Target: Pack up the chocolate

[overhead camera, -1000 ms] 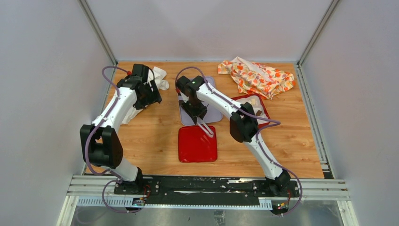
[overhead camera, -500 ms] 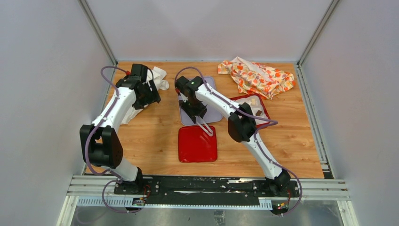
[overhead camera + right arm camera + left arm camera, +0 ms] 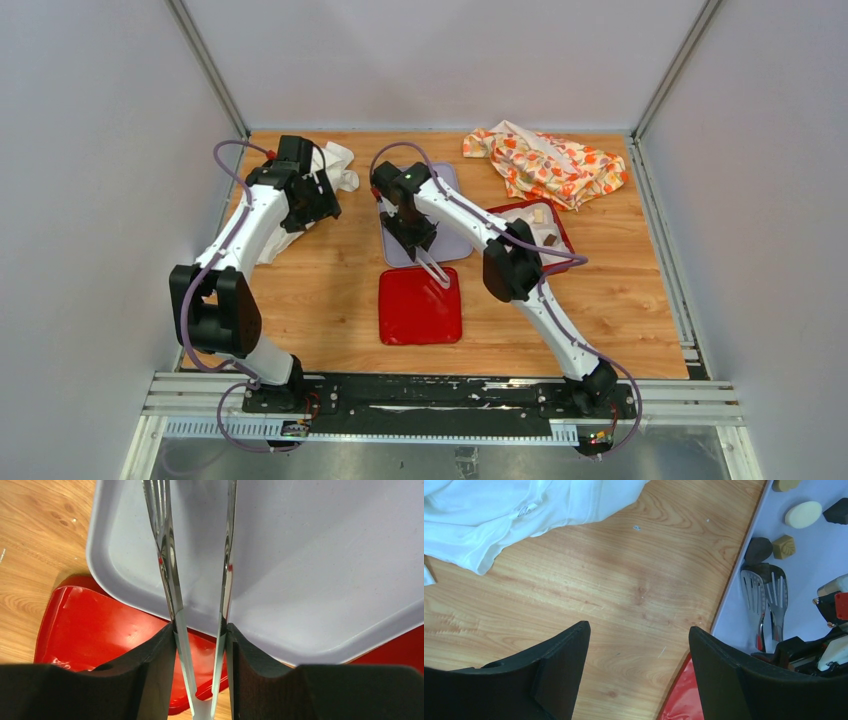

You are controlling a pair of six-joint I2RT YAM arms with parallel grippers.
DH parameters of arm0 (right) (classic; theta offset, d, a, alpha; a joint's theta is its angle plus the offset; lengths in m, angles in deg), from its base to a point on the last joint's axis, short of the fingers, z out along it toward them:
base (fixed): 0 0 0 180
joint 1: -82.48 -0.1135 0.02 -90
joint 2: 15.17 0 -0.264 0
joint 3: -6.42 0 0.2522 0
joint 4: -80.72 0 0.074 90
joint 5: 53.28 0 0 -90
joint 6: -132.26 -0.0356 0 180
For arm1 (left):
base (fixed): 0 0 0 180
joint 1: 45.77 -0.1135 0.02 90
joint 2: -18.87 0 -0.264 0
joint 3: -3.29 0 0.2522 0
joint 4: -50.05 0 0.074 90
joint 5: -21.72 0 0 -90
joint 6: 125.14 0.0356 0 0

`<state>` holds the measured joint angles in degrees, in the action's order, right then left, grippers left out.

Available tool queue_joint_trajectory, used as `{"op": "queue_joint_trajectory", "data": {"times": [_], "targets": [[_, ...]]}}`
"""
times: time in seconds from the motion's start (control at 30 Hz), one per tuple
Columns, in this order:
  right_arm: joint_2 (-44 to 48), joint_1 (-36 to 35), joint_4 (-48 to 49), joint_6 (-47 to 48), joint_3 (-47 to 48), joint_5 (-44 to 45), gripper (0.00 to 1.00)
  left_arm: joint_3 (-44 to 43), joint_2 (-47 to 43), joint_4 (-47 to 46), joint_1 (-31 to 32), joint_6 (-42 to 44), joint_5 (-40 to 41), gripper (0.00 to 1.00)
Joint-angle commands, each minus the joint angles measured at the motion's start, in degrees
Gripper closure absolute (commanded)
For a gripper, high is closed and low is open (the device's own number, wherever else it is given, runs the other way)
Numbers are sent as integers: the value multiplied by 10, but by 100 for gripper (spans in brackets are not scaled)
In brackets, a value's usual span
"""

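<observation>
Several chocolate pieces lie on the grey tray [image 3: 824, 555]: a cream oval [image 3: 803, 514], a dark piece [image 3: 758, 549] and a tan block [image 3: 784, 546]. My right gripper [image 3: 200, 630] is shut on the metal tongs [image 3: 167, 555], squeezing both arms. The tong tips [image 3: 769, 587] are around another dark piece, just below the first. The tongs' hinge end sticks out over the red lid [image 3: 420, 305]. My left gripper [image 3: 639, 635] is open and empty over bare wood, left of the tray.
A red box [image 3: 558, 232] with white paper inside sits right of the tray, partly hidden by the right arm. A white cloth [image 3: 499, 515] lies at the far left. An orange-patterned cloth [image 3: 545, 160] lies at the far right.
The right arm has shifted slightly left with the tongs still in its grip. The left arm has not moved.
</observation>
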<state>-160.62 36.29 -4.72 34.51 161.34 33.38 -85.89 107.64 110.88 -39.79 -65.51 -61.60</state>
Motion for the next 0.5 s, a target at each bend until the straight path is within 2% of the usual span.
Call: {"op": "queue_joint_trajectory", "data": {"times": [0.0, 0.2, 0.47], "targets": [[1, 1, -14, 0, 15, 13, 72, -12, -1, 6, -9, 7, 3, 23], [58, 1, -15, -1, -39, 32, 90, -12, -2, 6, -9, 5, -1, 23], [239, 5, 1, -22, -210, 76, 93, -20, 7, 5, -9, 4, -5, 23]]}}
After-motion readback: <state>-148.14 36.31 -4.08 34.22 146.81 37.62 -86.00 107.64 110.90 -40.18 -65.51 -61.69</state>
